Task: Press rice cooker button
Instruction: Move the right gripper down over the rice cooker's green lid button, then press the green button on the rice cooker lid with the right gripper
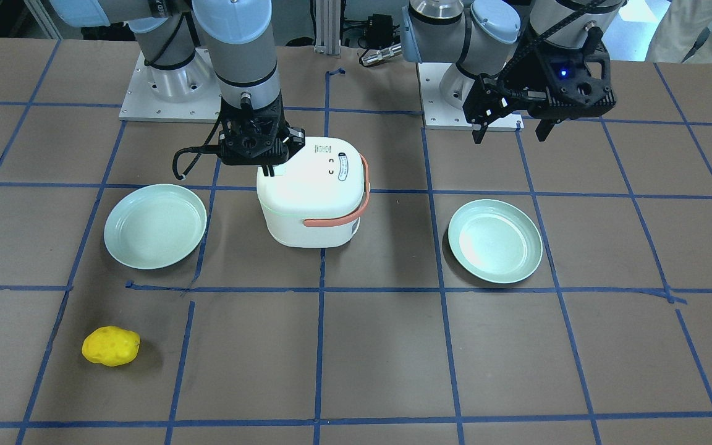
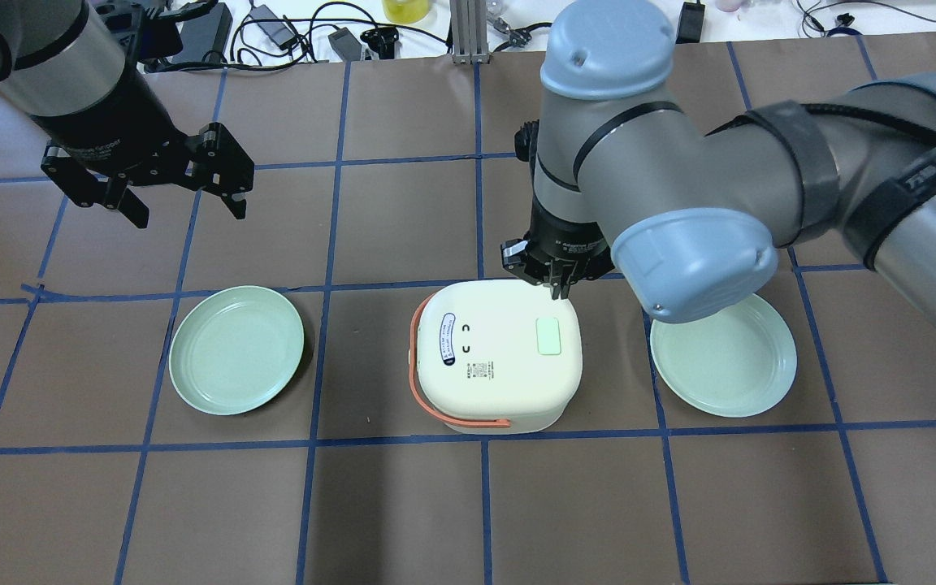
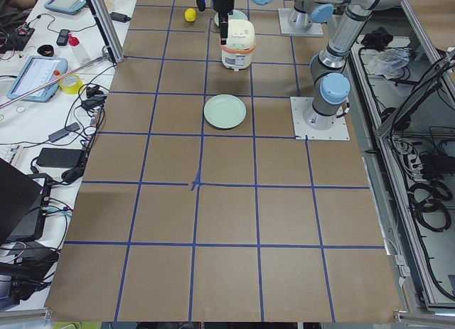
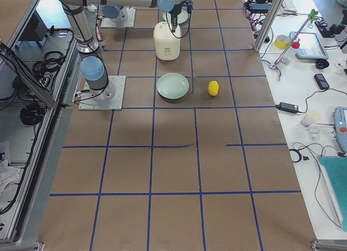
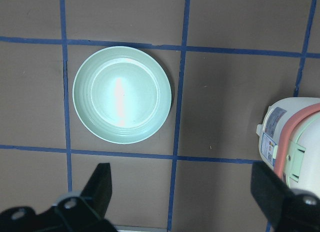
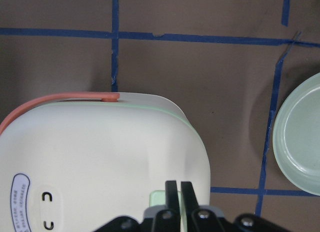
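**Fig.: R gripper (image 1: 267, 170) shut-fingered over the rice cooker (image 1: 313, 198); L gripper (image 1: 510, 131) spread, held off to the side**

Read from your side of the table (image 1: 381, 346), near to far.

(a) Nearest you is a yellow lump (image 1: 110, 346) on the brown paper, on the robot's R side, well apart from all else.

(b) Mid-table, in one row w/ none touching: R-side plate (image 1: 155, 226), rice cooker, L-side plate (image 1: 495, 241). Both plates are pale green. The cooker is white, upright, lid down. Its orange handle (image 1: 356, 207) is folded round the robot's-L side, and a label (image 1: 342, 167) lies on the lid.

(c) The button (image 2: 548, 335) is a pale green rectangle on the lid's R part. You see it whole only from overhead. In your front view it shows as a small pale patch beside the R gripper's fingertips.

(d) The R gripper points straight down over the lid's R part, fingers (image 6: 172, 192) pressed together, gripping no object. The wrist cam puts the tips just beside the button's edge. Contact w/ lid or button can't be told.

(e) Overhead, the R arm's elbow (image 2: 691, 260) covers part of the R-side plate's rim.

(f) Farther back, the L gripper hangs over the table on the robot's L side, fingers wide apart. Its wrist cam looks down on the L-side plate and the cooker's edge.

(g) Farthest are the arm bases (image 1: 170, 93), at the table's robot side.
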